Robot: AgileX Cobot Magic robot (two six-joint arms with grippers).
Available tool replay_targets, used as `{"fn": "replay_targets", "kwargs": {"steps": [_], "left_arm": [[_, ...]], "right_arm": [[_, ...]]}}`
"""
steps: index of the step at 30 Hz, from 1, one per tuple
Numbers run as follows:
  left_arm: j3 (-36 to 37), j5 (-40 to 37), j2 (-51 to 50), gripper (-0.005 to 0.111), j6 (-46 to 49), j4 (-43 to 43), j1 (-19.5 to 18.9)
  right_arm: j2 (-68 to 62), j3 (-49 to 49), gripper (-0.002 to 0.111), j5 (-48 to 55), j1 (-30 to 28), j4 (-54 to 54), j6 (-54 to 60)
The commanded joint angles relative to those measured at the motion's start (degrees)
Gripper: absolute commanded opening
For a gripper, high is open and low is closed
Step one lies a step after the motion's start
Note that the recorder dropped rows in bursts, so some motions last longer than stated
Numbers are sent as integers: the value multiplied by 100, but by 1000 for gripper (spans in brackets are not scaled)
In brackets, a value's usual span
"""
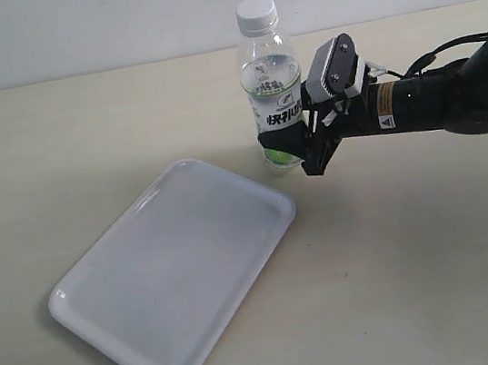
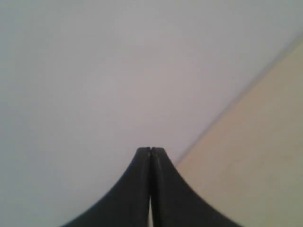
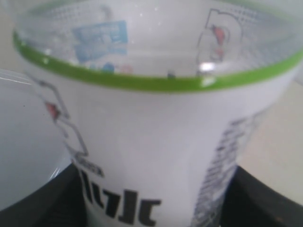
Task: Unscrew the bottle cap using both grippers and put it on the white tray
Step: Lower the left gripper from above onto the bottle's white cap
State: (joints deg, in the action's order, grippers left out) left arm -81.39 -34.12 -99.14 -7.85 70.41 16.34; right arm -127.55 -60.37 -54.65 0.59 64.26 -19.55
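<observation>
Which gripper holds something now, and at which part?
The right gripper holds the bottle by its labelled lower body. The left gripper is shut, holding nothing.

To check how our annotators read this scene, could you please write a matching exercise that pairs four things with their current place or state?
Things:
1. bottle cap
2. white tray
3. right gripper
4. left gripper

Places or states:
A. shut, with nothing between the fingers
B. clamped on the labelled lower body of the bottle
C. sitting on top of the bottle's neck
D. lying flat on the table near the bottle's base

Pairs: 1-C, 2-D, 3-B, 4-A
</observation>
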Motion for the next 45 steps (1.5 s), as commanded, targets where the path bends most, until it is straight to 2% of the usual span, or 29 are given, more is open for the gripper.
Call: {"fn": "replay_targets", "kwargs": {"steps": [1, 2, 4, 8, 11, 12, 13, 14, 17, 19, 22, 25, 30, 35, 38, 45], "left_arm": [[-920, -876, -243, 0, 4966, -5126, 712], [-1284, -1209, -332, 0, 5809, -6215, 937], [-1665, -1181, -399, 0, 6038, -6905, 1252], [-1849, -824, -413, 2, 5906, -7110, 1771], [-1849, -1178, -547, 23, 6046, -7229, 2024], [-1849, -1285, -610, 37, 6080, -7229, 2076], [-1849, -1285, -645, 44, 6080, -7229, 2088], [-1849, -1210, -716, 57, 6026, -7229, 2127], [-1849, -1103, -764, 72, 5982, -7229, 2127], [-1849, -1208, -764, 72, 5628, -7229, 2127], [-1849, -1295, -764, 71, 5643, -7121, 2237], [-1849, -1309, -764, 71, 5981, -7121, 2485], [-1849, -1403, -798, 71, 6311, -7082, 2654], [-1849, -1753, -875, 71, 6366, -6838, 2654], [-1853, -1624, -946, 68, 5933, -6473, 2641], [-1853, -1259, -972, 67, 5863, -6483, 2655]], "right_arm": [[99, -2, 0, -201, 6, -36, 101], [99, -2, 0, -201, 30, 40, 247], [99, -2, 0, -43, 136, -57, 484], [99, -2, 0, 183, 328, -429, 768], [99, -2, 0, 193, 328, -515, 767], [99, -2, 0, 193, 328, -544, 782], [99, -2, 0, 237, 328, -584, 795], [99, -2, 0, 275, 328, -617, 795], [99, -2, 0, 406, 328, -665, 820], [99, -2, 0, 406, 328, -716, 904], [88, -2, 0, 406, 328, -903, 1091], [88, -2, 0, 522, 328, -903, 1433], [88, -2, 0, 534, 328, -998, 1692], [88, -2, 0, 534, 328, -1011, 1691], [88, -2, 0, 534, 328, -1011, 1691], [79, -2, 0, 534, 317, -992, 1028]]}}
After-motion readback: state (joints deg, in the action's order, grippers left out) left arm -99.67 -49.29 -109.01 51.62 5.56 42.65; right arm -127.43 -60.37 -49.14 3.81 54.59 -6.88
